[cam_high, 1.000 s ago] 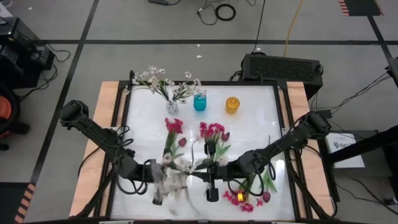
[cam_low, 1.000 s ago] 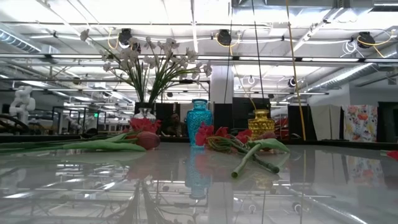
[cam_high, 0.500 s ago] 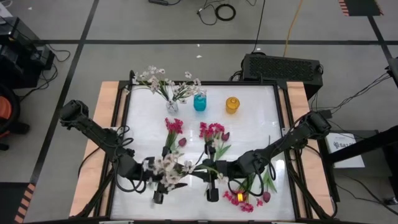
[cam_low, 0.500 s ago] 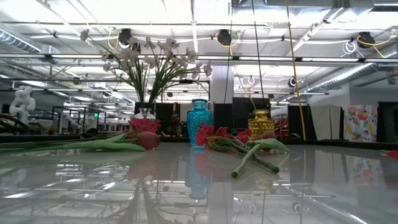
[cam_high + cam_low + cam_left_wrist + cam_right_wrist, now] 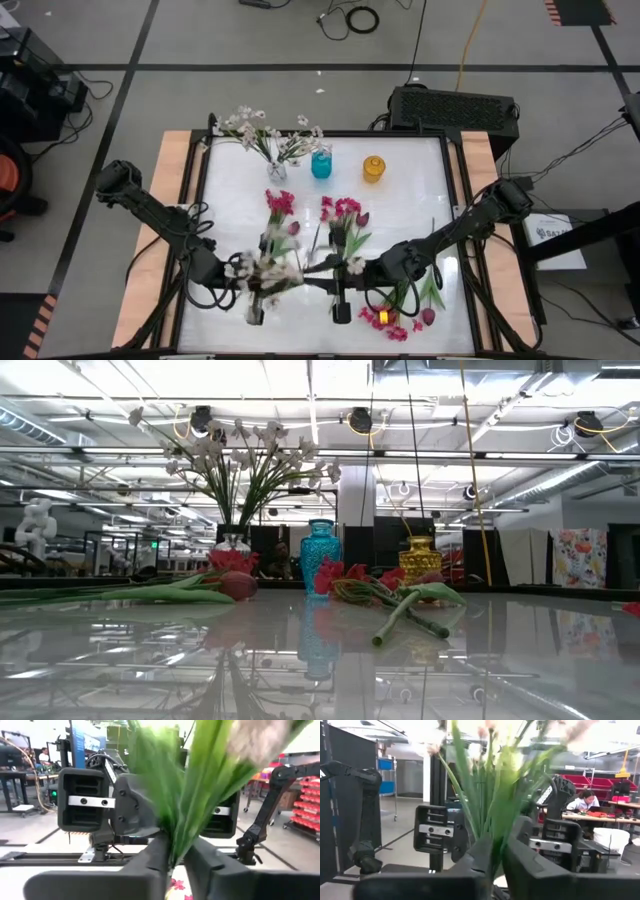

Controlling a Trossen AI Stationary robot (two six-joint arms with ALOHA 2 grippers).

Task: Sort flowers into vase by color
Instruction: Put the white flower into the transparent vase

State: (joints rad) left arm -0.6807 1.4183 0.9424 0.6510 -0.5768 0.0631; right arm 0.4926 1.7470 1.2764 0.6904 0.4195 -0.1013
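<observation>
1. My left gripper [image 5: 172,865] is held high over the front-centre of the white glossy table [image 5: 230,190], fingers pinched almost together on a bunch of green stems – the white/pale-pink blossom sprig [image 5: 262,270] w/ long leafy stems.
2. In the left wrist view the stems fan out from the narrow gap btwn my two dark fingers [image 5: 150,862]; blossoms blurred at the far end.
3. My right gripper [image 5: 495,862] is at front-centre, just beside the left one, facing it. Its fingers are also nearly closed on green stems of a pale-blossom sprig [image 5: 490,795]; can't tell if it's the same bunch the left holds.
4. From above, the white blossoms spread over the left gripper, w/ a few more by the right one [image 5: 345,268].
5. Rest of the flowers lie flat on the table: magenta-pink cluster [image 5: 279,203] left of centre, magenta & dark maroon tulip bunch [image 5: 343,212] at centre, more pink/maroon ones [image 5: 405,322] at the front right under the right arm.
6. Back edge: clear glass vase w/ white flowers [image 5: 275,168], turquoise vase [image 5: 321,165], amber-yellow vase [image 5: 373,168], in a row, left to right.
</observation>
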